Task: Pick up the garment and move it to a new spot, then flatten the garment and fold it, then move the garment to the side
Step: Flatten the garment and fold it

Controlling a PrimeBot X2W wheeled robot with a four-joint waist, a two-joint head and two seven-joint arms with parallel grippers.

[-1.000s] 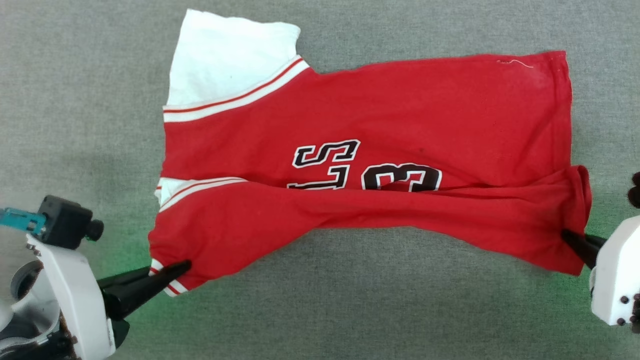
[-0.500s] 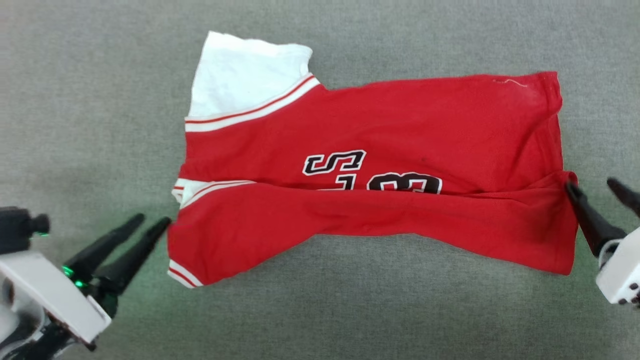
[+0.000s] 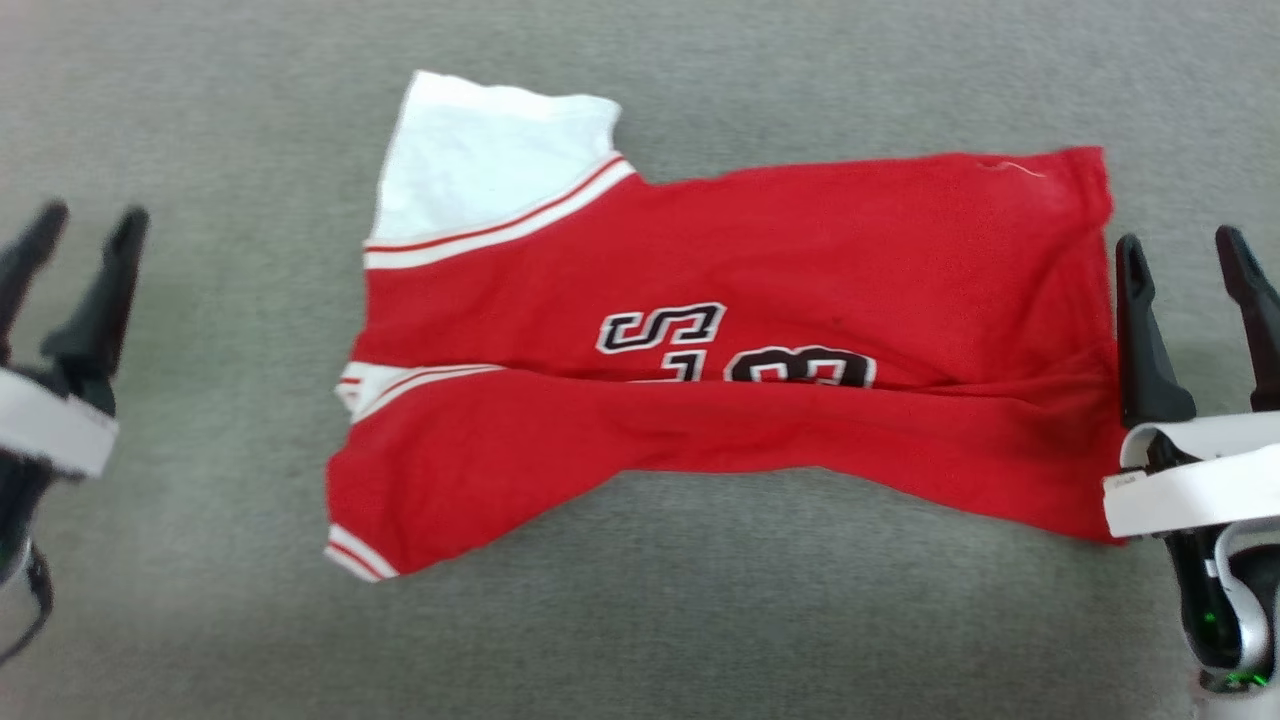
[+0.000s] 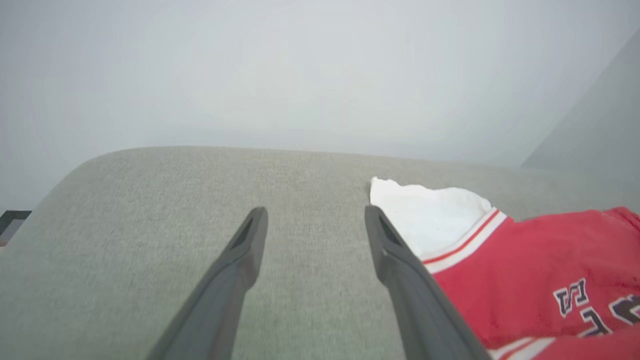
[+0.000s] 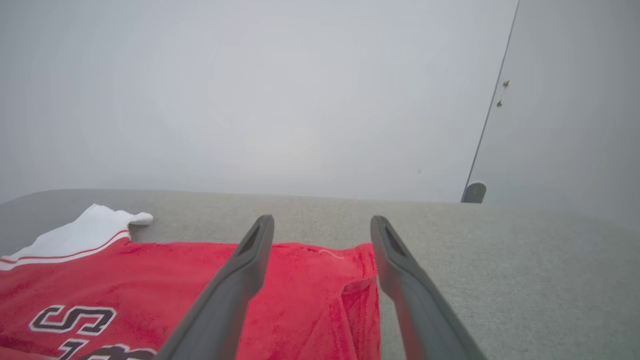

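The red shirt (image 3: 720, 300) lies mid-frame on the grey surface (image 3: 700, 620), long axis running left to right, near edge folded over, with the right gripper (image 3: 1178, 240) wide and empty just beside its hem end, and the left gripper (image 3: 92, 215), equally wide, farther off the sleeve end.

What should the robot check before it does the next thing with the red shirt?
1. Left tool open, empty, clear of the garment: ok.
2. Right tool open, empty: ok.
3. Right tool clear of the garment's hem: ok.
4. Garment lying on the grey surface: ok.
5. Near flap folded over the print: ok.
6. Near edge straight and smooth: not ok, wavy.
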